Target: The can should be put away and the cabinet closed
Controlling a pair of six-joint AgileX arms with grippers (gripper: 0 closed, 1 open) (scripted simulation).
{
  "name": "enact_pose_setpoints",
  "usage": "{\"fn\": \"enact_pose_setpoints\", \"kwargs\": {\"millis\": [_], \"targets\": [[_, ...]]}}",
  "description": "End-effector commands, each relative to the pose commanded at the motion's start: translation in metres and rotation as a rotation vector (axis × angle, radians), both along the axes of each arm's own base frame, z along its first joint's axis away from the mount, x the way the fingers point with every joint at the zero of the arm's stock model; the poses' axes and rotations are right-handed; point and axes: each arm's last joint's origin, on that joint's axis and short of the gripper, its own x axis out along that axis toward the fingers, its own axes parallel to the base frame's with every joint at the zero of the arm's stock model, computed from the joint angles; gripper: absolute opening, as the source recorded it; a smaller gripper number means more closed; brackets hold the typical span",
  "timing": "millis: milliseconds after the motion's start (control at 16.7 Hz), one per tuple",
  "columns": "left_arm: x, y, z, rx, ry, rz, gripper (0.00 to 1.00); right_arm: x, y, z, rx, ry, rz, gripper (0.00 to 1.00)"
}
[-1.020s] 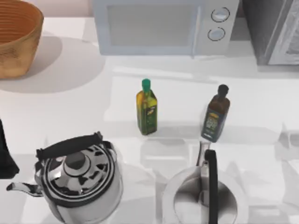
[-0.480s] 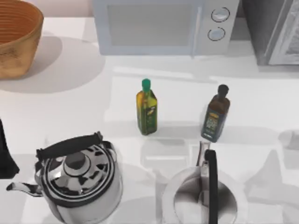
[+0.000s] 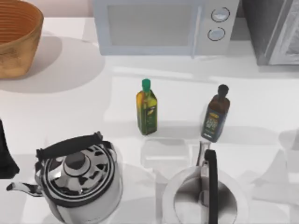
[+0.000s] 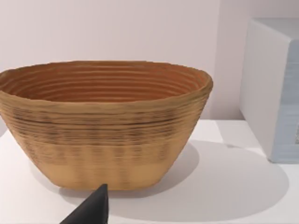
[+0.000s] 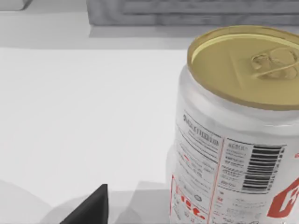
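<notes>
White counter (image 3: 70, 107), seen from above:
- woven basket (image 3: 16, 37), far left corner
- microwave (image 3: 163, 25), at the back, middle
- grey cabinet (image 3: 275, 30), far right corner; whether it stood open could not be told
- green-capped oil bottle (image 3: 146, 108), upright, middle of the counter
- dark-capped bottle (image 3: 215, 115), upright, to the right of the first and apart from it
- steel kettle with black handle (image 3: 77, 175), near left
- second kettle (image 3: 203, 193), near middle, cut by the lower edge

Left arm: a dark part of it (image 3: 5, 156) sat at the left edge of the counter. Its wrist camera faced the basket (image 4: 105, 123), with one dark fingertip (image 4: 93, 210) at the lower edge; whether the left pincer was released or clenched could not be told

Right arm: its wrist camera looked closely at the can (image 5: 233, 135), silver with a gold lid and red print, standing upright on the counter with the cabinet (image 5: 196, 11) behind it. One dark fingertip (image 5: 91, 210) lay beside the can, apart from it; the right pincer's state could not be told either
</notes>
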Motion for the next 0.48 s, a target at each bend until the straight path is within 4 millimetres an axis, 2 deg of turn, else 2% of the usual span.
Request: {"fn": "enact_pose_setpoints", "kwargs": {"millis": [180, 480], "targets": [[0.000, 0.000, 0.000, 0.000, 0.000, 0.000, 1.00, 0.003, 0.000, -0.001, 0.000, 0.002, 0.002, 1.00], [0.000, 0.000, 0.000, 0.000, 0.000, 0.000, 1.00, 0.040, -0.001, -0.012, 0.000, -0.001, 0.000, 1.00]]}}
